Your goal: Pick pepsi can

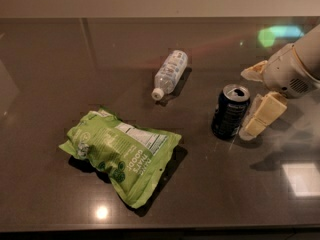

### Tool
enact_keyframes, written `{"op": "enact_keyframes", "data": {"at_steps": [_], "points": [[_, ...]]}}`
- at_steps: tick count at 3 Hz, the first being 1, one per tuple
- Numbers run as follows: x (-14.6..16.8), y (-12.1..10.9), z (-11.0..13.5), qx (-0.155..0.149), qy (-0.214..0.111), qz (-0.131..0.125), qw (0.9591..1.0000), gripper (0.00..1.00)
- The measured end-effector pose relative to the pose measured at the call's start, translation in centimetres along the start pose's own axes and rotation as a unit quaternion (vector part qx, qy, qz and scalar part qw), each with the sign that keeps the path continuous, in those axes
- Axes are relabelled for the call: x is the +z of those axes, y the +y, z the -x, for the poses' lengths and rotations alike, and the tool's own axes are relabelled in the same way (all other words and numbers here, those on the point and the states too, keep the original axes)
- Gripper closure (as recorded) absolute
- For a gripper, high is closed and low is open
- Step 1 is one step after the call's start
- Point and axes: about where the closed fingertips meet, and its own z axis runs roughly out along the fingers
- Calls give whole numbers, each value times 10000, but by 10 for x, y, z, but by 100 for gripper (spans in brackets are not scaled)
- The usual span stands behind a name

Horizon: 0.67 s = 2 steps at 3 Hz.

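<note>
Cream-coloured, the gripper (248, 104) hangs at the right with its fingers (263, 115) spread wide, holding nothing. The nearer finger is just beside the upright pepsi can (229, 113) on the dark table (50, 59). Further left lie a clear bottle (171, 73) and a green bag (122, 154).

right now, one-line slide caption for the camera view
Open gripper beside the upright pepsi can on a dark table, clear bottle lying behind, green snack bag at left.
</note>
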Motion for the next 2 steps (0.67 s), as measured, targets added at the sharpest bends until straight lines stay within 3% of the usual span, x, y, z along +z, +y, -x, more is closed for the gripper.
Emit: {"op": "enact_keyframes", "data": {"at_steps": [1,2], "points": [[8,0,3,-54,-201,328,9992,16],[11,2,8,-127,-426,613,9971,40]]}}
